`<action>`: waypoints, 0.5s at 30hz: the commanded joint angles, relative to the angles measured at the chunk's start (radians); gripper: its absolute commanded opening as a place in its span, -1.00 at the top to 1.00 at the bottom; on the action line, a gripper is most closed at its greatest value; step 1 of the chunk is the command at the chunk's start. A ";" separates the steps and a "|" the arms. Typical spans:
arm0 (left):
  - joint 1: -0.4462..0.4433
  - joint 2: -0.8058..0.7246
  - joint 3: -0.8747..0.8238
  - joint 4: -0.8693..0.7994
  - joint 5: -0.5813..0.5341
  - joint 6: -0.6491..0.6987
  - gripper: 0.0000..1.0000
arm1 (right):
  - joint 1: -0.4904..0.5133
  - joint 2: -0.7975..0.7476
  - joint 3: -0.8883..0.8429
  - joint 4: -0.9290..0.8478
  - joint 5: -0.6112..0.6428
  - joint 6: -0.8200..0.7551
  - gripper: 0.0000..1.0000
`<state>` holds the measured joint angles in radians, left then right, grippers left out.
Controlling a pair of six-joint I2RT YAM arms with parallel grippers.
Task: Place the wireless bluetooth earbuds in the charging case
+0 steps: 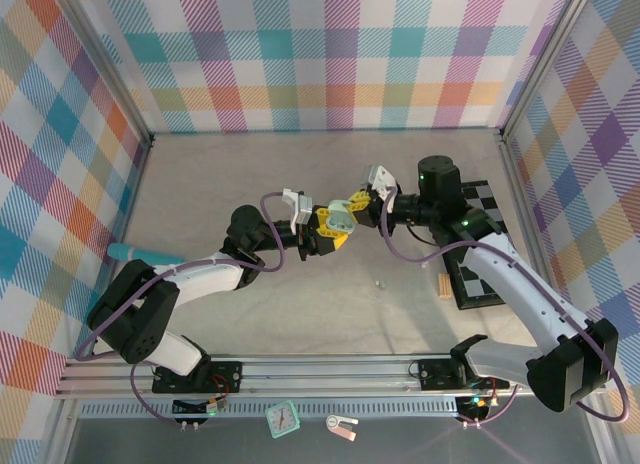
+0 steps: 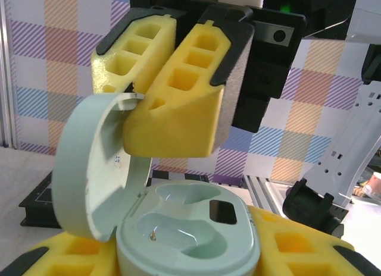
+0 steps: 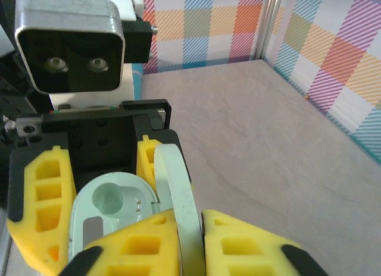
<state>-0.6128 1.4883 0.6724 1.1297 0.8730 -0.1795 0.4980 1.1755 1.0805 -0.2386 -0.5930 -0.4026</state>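
Holding, left gripper (image 2: pixel 184 255): pinches pale green charging case (image 2: pixel 187 231) base, above bench (image 1: pixel 200 184) middle.
Lid (image 2: pixel 89 169): swung open.
Right gripper (image 3: pixel 189 221): fingers (image 3: pixel 250 246) flank lid; clamped or loose, cannot tell.

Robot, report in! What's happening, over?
Left tool clamps open charging case. Right tool straddles lid, grip unclear. Wells look empty. Right tool crowds the wells.

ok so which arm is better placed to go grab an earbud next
Right, likely. The left gripper grips the open charging case, so it is tied up. The right gripper only straddles the lid and could leave.
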 commanded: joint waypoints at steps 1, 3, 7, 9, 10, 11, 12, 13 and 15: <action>0.000 0.007 0.021 0.050 0.008 0.009 0.25 | 0.005 -0.037 -0.011 0.039 -0.008 0.020 0.38; 0.001 0.006 0.018 0.052 0.006 0.009 0.26 | 0.005 -0.050 -0.017 0.049 -0.008 0.032 0.17; 0.006 0.004 0.011 0.056 0.004 0.012 0.26 | 0.004 -0.084 -0.033 0.076 -0.011 0.049 -0.38; 0.009 0.003 0.005 0.064 0.001 0.017 0.26 | 0.000 -0.108 -0.045 0.102 -0.018 0.075 -0.59; 0.011 0.002 0.001 0.068 -0.002 0.020 0.26 | -0.005 -0.124 -0.051 0.119 -0.027 0.096 -0.66; 0.013 0.000 -0.003 0.069 -0.006 0.023 0.26 | -0.015 -0.142 -0.058 0.145 -0.042 0.127 -0.70; 0.016 -0.002 -0.008 0.071 -0.011 0.026 0.26 | -0.028 -0.163 -0.068 0.173 -0.053 0.160 -0.71; 0.018 -0.004 -0.011 0.072 -0.013 0.028 0.26 | -0.046 -0.181 -0.079 0.196 -0.054 0.196 -0.71; 0.021 -0.007 -0.016 0.076 -0.016 0.030 0.26 | -0.090 -0.204 -0.096 0.221 -0.031 0.260 -0.75</action>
<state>-0.6052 1.4918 0.6701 1.1378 0.8616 -0.1677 0.4534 1.0111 1.0042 -0.1120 -0.6109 -0.2577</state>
